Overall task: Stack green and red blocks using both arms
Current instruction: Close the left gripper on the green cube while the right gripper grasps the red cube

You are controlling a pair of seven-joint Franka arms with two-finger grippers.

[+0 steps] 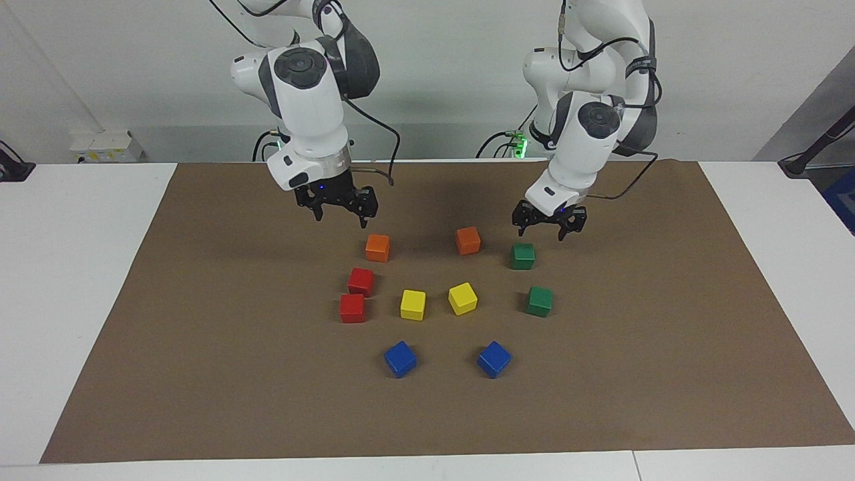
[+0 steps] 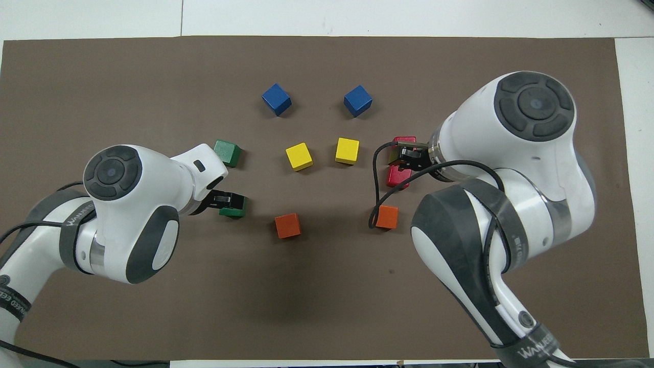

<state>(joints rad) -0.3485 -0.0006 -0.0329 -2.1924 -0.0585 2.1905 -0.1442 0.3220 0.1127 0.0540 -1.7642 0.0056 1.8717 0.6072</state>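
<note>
Two arms went for the blocks

The left gripper hung spread over a green block; the right gripper hung spread over the red blocks (none stacked); each should drop straight, then pinch gently.

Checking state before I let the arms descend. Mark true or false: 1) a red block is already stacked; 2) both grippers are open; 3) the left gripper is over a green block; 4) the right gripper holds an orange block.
1) False: both red blocks sit on the mat.
2) True: left gripper, right gripper.
3) True: the green block nearer the robots.
4) False: it holds nothing; the orange block rests on the mat.
</note>
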